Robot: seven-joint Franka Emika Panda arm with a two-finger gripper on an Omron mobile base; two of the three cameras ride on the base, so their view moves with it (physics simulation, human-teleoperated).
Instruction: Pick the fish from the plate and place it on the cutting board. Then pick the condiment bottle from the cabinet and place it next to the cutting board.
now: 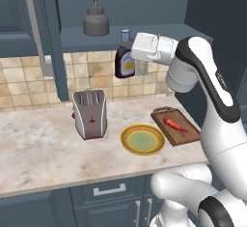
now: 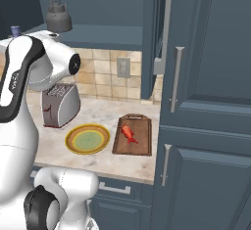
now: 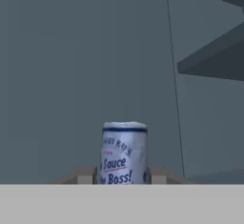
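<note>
My gripper (image 3: pixel 123 176) is shut on the condiment bottle (image 1: pixel 124 63), a dark brown bottle with a yellow-orange label and a blue-grey cap. It hangs upright in the air just in front of the cabinet (image 1: pixel 159 32) shelf edge. In the hand view the bottle (image 3: pixel 124 152) stands between my fingertips (image 3: pixel 86 175), its lettered side toward the camera. The red-orange fish (image 1: pixel 174 124) (image 2: pixel 129 132) lies on the dark wooden cutting board (image 1: pixel 189 134) (image 2: pixel 140 147). Left of the board sits the plate (image 1: pixel 123 139) (image 2: pixel 69 140), with nothing on it.
A grey kettle (image 1: pixel 95 22) (image 2: pixel 59 16) stands on the cabinet shelf to the left of the bottle. A silver and red toaster (image 1: pixel 89 113) (image 2: pixel 60 104) sits on the marble counter, left of the plate. Tall blue-grey cabinet doors (image 2: pixel 206 102) rise right of the board.
</note>
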